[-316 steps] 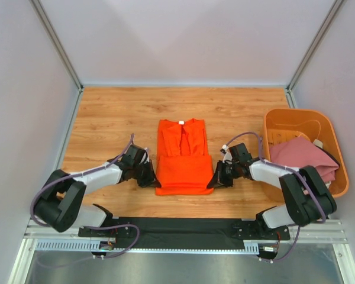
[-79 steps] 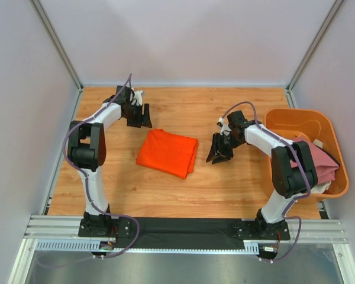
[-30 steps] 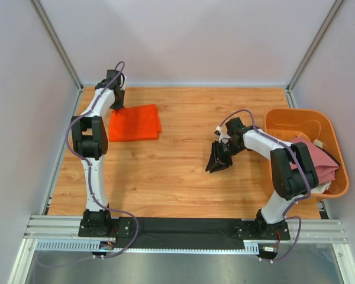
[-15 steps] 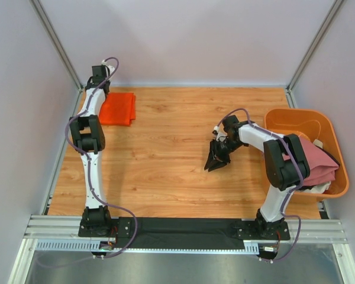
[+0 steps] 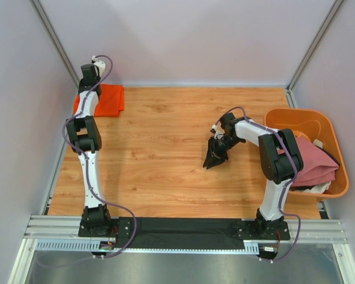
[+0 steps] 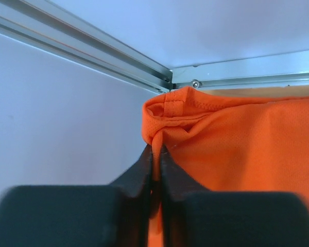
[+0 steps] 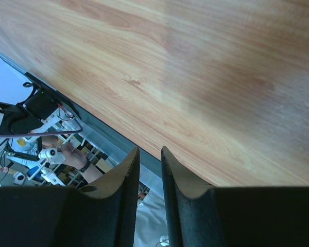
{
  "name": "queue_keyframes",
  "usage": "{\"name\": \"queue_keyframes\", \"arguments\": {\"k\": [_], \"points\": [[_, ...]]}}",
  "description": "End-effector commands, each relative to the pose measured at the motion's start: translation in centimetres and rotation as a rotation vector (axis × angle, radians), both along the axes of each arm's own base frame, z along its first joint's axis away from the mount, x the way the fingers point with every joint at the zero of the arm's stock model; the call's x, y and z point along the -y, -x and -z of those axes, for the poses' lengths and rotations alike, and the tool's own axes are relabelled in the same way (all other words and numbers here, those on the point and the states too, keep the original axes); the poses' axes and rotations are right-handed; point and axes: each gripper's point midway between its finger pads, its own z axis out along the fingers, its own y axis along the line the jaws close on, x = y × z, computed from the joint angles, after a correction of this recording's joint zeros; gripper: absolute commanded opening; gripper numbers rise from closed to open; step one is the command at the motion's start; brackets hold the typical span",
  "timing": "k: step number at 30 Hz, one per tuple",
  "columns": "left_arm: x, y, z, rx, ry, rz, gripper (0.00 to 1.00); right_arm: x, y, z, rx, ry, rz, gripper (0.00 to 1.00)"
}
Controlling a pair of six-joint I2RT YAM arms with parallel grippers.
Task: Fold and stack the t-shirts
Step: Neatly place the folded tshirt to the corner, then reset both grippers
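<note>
The folded orange t-shirt (image 5: 102,100) lies in the table's far left corner against the frame rail. My left gripper (image 6: 156,150) is shut on a fold at its edge (image 6: 165,110), and the cloth bunches above the fingertips. In the top view the left arm (image 5: 86,89) stretches straight out to that corner. A dusty pink t-shirt (image 5: 310,161) lies crumpled in the orange tub (image 5: 296,112) at the right. My right gripper (image 5: 215,157) hovers over bare wood right of centre. Its fingers (image 7: 129,164) stand a narrow gap apart with nothing between them.
Aluminium frame rails (image 6: 92,49) and white walls close in the far left corner around the orange t-shirt. The tub also holds a pale item (image 5: 318,143) behind the pink cloth. The black mounting rail (image 5: 183,228) runs along the near edge.
My left arm has dragged the folded orange t-shirt from the middle of the table into the far left corner. The right gripper has shifted slightly and its fingers have opened a little.
</note>
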Motion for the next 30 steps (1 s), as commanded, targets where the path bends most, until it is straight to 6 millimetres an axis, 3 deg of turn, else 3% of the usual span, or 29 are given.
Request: {"name": "queue_keyframes", "arguments": {"k": [1, 2, 4, 5, 6, 7, 9, 10, 12, 13, 15, 16, 18, 19, 20, 21, 22, 23, 24, 25, 26, 27, 29, 30], "points": [[0.0, -1.7, -4.0, 0.15, -0.019, -0.017, 0.19, -0.6, -0.9, -0.9, 0.014, -0.022, 0.004, 0.25], [-0.1, -1.4, -4.3, 0.16, -0.021, -0.049, 0.36, -0.7, -0.9, -1.0, 0.017, -0.023, 0.002, 0.24], [0.1, -1.0, -5.9, 0.184, -0.027, -0.086, 0.83, -0.6, -0.8, -1.1, 0.019, -0.019, 0.003, 0.24], [0.7, -0.7, -6.8, 0.203, -0.018, -0.12, 0.99, -0.6, -0.8, -1.5, 0.033, -0.019, 0.007, 0.24], [1.1, -0.3, -7.2, 0.204, -0.002, -0.135, 1.0, -0.6, -0.9, -1.7, 0.042, -0.021, 0.009, 0.24], [1.7, 0.5, -9.5, 0.233, 0.018, -0.149, 1.0, -0.6, -1.0, -2.1, 0.056, -0.022, 0.013, 0.24], [3.9, 1.8, -10.7, 0.257, 0.12, -0.185, 1.0, -0.8, -1.4, -3.4, 0.101, -0.028, 0.03, 0.25], [5.0, 3.3, -13.0, 0.277, 0.17, -0.191, 1.0, -0.8, -1.3, -3.8, 0.114, -0.027, 0.035, 0.26], [9.2, 5.2, -13.3, 0.26, 0.314, -0.179, 1.0, -0.4, -1.5, -5.2, 0.173, -0.018, 0.065, 0.27], [10.0, 7.6, -14.4, 0.258, 0.359, -0.191, 1.0, -0.2, -1.1, -5.3, 0.179, -0.008, 0.077, 0.28], [17.6, 10.1, -14.0, 0.18, 0.456, -0.072, 1.0, 0.4, -0.6, -5.6, 0.203, 0.02, 0.121, 0.29], [19.8, 13.3, -13.9, 0.155, 0.514, -0.052, 1.0, 0.6, -0.8, -7.1, 0.27, 0.004, 0.146, 0.29], [25.4, 17.2, -12.9, 0.075, 0.583, 0.069, 1.0, 1.4, 0.5, -6.5, 0.272, 0.034, 0.191, 0.31], [29.5, 21.6, -12.0, 0.014, 0.627, 0.149, 1.0, 1.9, 0.6, -7.6, 0.345, 0.04, 0.218, 0.32], [31.8, 24.2, -11.2, -0.043, 0.68, 0.218, 1.0, 2.5, 1.5, -6.8, 0.338, 0.059, 0.234, 0.33], [32.5, 28.4, -10.3, -0.08, 0.726, 0.246, 1.0, 2.8, 1.8, -7.1, 0.363, 0.059, 0.263, 0.34], [34.6, 31.2, -9.5, -0.12, 0.842, 0.26, 1.0, 3.4, 1.9, -7.9, 0.423, 0.068, 0.291, 0.37], [36.8, 33.8, -9.3, -0.184, 0.963, 0.353, 1.0, 4.0, 3.0, -7.1, 0.415, 0.085, 0.311, 0.41], [36.6, 37.6, -8.2, -0.212, 1.025, 0.375, 1.0, 4.3, 3.2, -7.1, 0.42, 0.088, 0.348, 0.47], [37.1, 39.6, -8.0, -0.229, 1.104, 0.388, 1.0, 4.7, 3.5, -8.1, 0.474, 0.076, 0.377, 0.51], [38.0, 41.7, -8.2, -0.256, 1.169, 0.472, 1.0, 5.1, 4.5, -6.9, 0.455, 0.087, 0.394, 0.56], [37.4, 44.5, -8.2, -0.24, 1.201, 0.522, 1.0, 5.0, 4.6, -7.1, 0.467, 0.066, 0.426, 0.65], [37.2, 47.7, -8.5, -0.244, 1.253, 0.585, 1.0, 5.1, 5.3, -7.7, 0.518, 0.024, 0.461, 0.78], [36.6, 49.6, -9.1, -0.195, 1.276, 0.635, 1.0, 5.1, 5.9, -6.7, 0.517, 0.007, 0.473, 0.85]]}}
